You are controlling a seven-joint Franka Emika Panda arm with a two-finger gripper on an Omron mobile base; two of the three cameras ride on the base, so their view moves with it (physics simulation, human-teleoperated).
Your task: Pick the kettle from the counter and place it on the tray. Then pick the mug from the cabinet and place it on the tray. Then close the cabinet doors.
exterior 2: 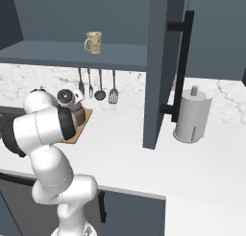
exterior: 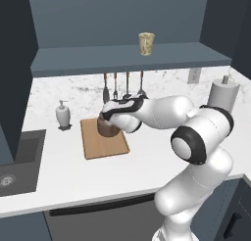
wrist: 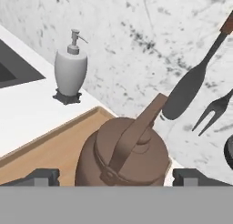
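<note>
Between the wide-open claw [wrist: 116,175] tips, kettle [wrist: 123,152] down on the tray [wrist: 45,152]; high above, mug [exterior: 146,43] left to fetch, cabinet doors [exterior 2: 166,62] to shut.

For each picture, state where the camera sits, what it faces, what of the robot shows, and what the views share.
Left base view: behind the arm's left, looking down at the counter; the white arm reaches to the kettle on the tray.
Right base view: behind its right, facing the open cabinet door; the arm hides most of the kettle.
Hand view: on the hand, looking along the open gripper astride the kettle.
Shared: kettle, tray; both base views show the mug.
</note>
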